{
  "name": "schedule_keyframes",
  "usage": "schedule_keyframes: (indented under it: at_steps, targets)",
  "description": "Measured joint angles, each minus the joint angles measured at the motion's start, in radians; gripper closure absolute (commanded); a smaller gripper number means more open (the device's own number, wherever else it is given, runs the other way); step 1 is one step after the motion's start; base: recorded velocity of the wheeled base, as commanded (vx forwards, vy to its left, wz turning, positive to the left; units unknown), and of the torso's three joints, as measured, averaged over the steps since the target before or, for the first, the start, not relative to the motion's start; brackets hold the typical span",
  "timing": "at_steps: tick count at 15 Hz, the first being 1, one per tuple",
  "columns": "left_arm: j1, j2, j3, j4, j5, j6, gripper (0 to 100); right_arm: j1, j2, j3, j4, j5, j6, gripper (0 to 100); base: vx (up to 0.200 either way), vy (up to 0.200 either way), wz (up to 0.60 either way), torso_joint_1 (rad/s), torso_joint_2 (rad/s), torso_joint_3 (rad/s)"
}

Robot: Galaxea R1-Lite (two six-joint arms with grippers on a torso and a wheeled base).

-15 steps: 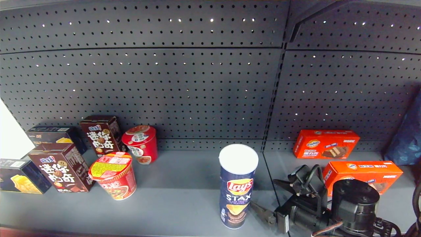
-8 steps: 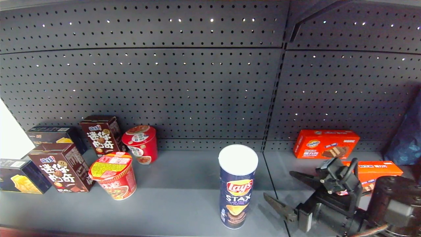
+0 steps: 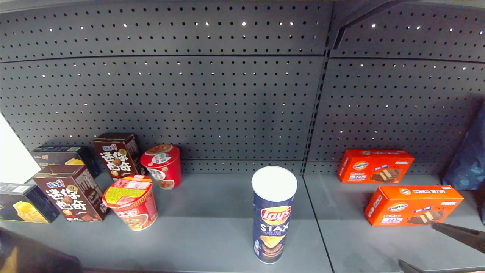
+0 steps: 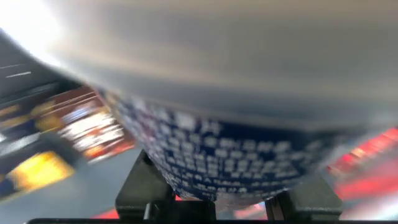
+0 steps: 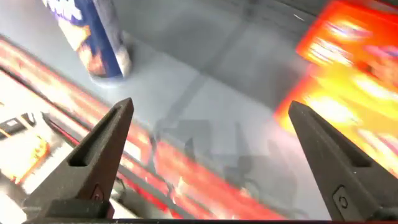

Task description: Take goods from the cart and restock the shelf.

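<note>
Head view. The chips can (image 3: 274,214) stands upright near the front of the shelf board (image 3: 212,242), just left of the seam between the two bays. Two orange wafer boxes lie to its right, one at the back (image 3: 375,165) and one nearer the front (image 3: 413,204). The right gripper (image 3: 415,242) is at the lower right corner with its fingers spread wide and nothing between them. It sits just in front of the front orange box and well apart from the chips can. At the left of the shelf are two red noodle cups (image 3: 130,201) (image 3: 162,165), two brown cookie boxes (image 3: 72,197) (image 3: 118,154) and two dark blue boxes (image 3: 24,203) (image 3: 64,157).

Left wrist view. Heavy blur. The left gripper (image 4: 221,196) has a blue printed can (image 4: 217,155) sitting between its two dark fingers (image 4: 142,190), which press against its sides. The can is close to the lens.

Right wrist view. Both fingers (image 5: 99,158) are splayed far apart. The chips can stands beyond one fingertip, off to the side and clear of the gap. The orange boxes lie beyond the other finger. A red price strip (image 5: 186,180) runs along the shelf's front edge.
</note>
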Motion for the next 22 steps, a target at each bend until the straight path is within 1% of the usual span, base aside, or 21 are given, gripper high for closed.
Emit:
schedule_keyframes:
  at_steps: [1,2,3,4,5,7,9,10,11,13,15,17,18,19,20,22]
  targets:
    - [0.0,0.054,-0.013,-0.012,-0.06,-0.001,100,-0.005,-0.114,-0.02,0.147,-0.013,-0.005,0,0.0,0.0,0.0,0.0,0.0,0.0]
    - [-0.001,0.109,-0.024,-0.035,-0.123,-0.003,100,-0.014,-0.225,-0.034,0.26,-0.022,-0.016,0,0.0,0.0,0.0,0.0,0.0,0.0]
    - [-0.004,0.172,-0.032,-0.07,-0.186,-0.004,100,-0.028,-0.342,-0.036,0.352,-0.029,-0.03,0,0.0,0.0,0.0,0.0,0.0,0.0]
    - [-0.006,0.234,-0.037,-0.114,-0.228,-0.007,100,-0.053,-0.445,-0.033,0.425,-0.034,-0.038,0,0.0,0.0,0.0,0.0,0.0,0.0]
    - [-0.012,0.303,-0.043,-0.173,-0.258,-0.009,100,-0.102,-0.537,-0.023,0.496,-0.036,-0.039,0,0.0,0.0,0.0,0.0,0.0,0.0]
    - [-0.032,0.454,-0.066,-0.284,-0.291,-0.024,100,-0.206,-0.686,0.01,0.598,-0.037,-0.021,0,0.0,0.0,0.0,0.0,0.0,0.0]
    - [-0.067,0.603,-0.13,-0.353,-0.308,-0.051,100,-0.243,-0.76,0.046,0.584,-0.044,0.0,0,0.0,0.0,0.0,0.0,0.0,0.0]
    - [-0.086,0.662,-0.169,-0.372,-0.312,-0.058,100,-0.25,-0.779,0.056,0.574,-0.046,0.002,0,0.0,0.0,0.0,0.0,0.0,0.0]
    - [-0.103,0.721,-0.216,-0.379,-0.315,-0.058,100,-0.254,-0.792,0.077,0.556,-0.048,0.006,0,0.0,0.0,0.0,0.0,0.0,0.0]
    - [-0.134,0.858,-0.33,-0.385,-0.318,-0.04,100,-0.256,-0.807,0.101,0.543,-0.048,0.012,0,0.0,0.0,0.0,0.0,0.0,0.0]
    - [-0.152,0.957,-0.392,-0.412,-0.32,-0.014,100,-0.257,-0.812,0.11,0.539,-0.049,0.021,0,0.0,0.0,0.0,0.0,0.0,0.0]
    - [-0.16,1.079,-0.412,-0.524,-0.325,0.019,100,-0.258,-0.814,0.114,0.539,-0.049,0.024,0,0.0,0.0,0.0,0.0,0.0,0.0]
    - [-0.163,1.144,-0.419,-0.605,-0.344,0.027,100,-0.257,-0.815,0.114,0.539,-0.049,0.024,0,0.0,0.0,0.0,0.0,0.0,0.0]
    - [-0.163,1.203,-0.425,-0.677,-0.382,0.031,100,-0.257,-0.815,0.114,0.539,-0.049,0.024,0,0.0,0.0,0.0,0.0,0.0,0.0]
    - [-0.163,1.262,-0.436,-0.727,-0.417,0.035,100,-0.258,-0.815,0.114,0.539,-0.049,0.025,0,0.0,0.0,0.0,0.0,0.0,0.0]
    - [-0.163,1.351,-0.477,-0.76,-0.442,0.041,100,-0.257,-0.815,0.115,0.539,-0.049,0.025,0,0.0,0.0,0.0,0.0,0.0,0.0]
